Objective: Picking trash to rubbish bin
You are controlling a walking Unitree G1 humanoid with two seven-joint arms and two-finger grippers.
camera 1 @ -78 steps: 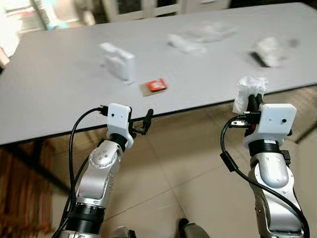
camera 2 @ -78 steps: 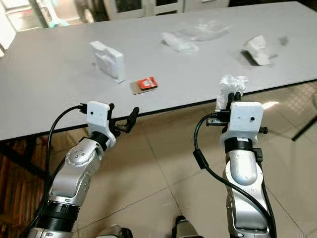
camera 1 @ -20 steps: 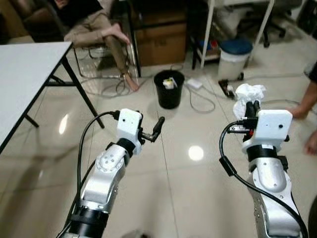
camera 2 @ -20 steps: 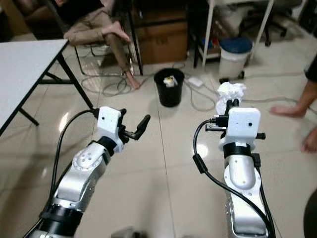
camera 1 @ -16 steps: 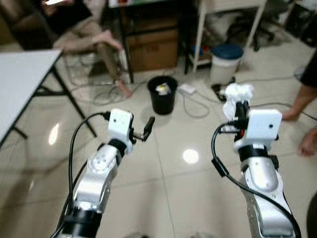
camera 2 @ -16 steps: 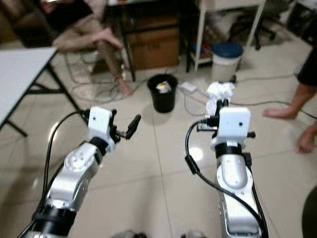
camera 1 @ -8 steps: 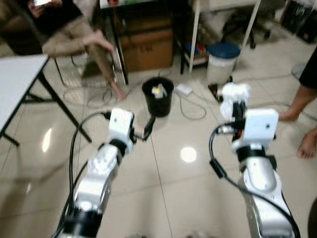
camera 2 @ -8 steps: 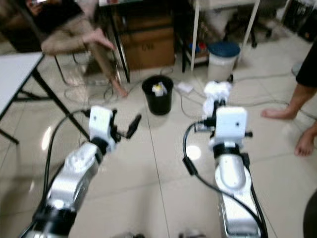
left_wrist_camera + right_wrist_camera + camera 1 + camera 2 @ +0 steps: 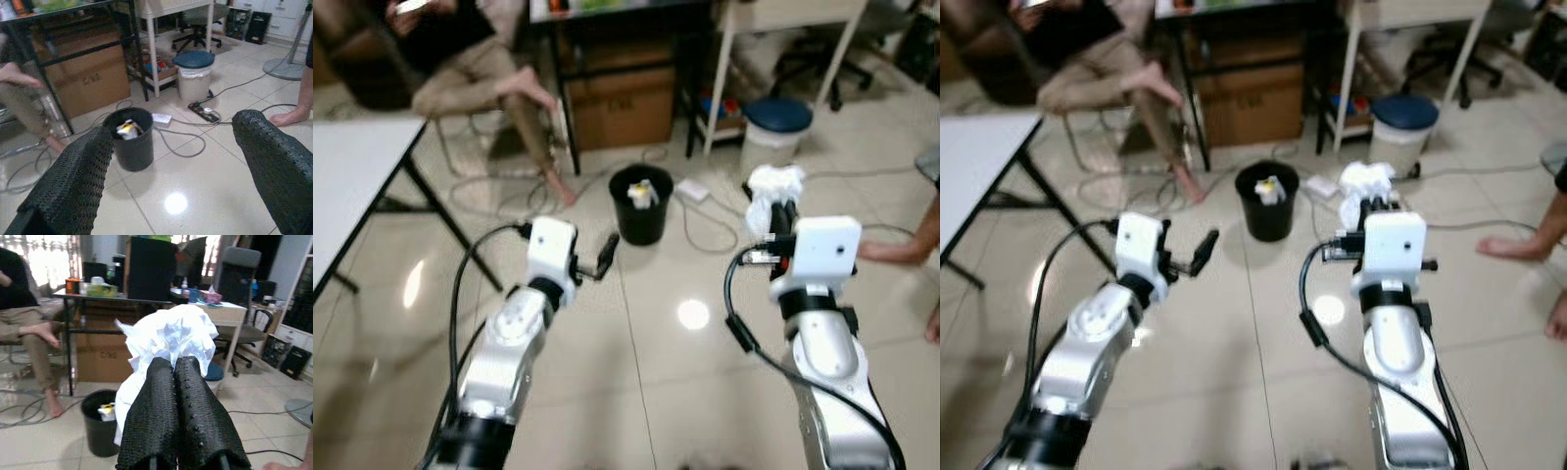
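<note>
A crumpled white tissue [image 9: 168, 340] is being pinched by the closed right gripper [image 9: 175, 377] short of the black bin [image 9: 641, 204]; the left gripper [image 9: 171, 161] is being held wide open, empty.

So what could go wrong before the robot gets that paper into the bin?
The crumpled white paper is pinched only at its lower part by the right gripper, so it might slip out on the way. The black bin is some way off, with cables lying on the floor around it that the robot could catch. A seated person's feet rest close beside the bin, so the robot may need to approach carefully.
</note>
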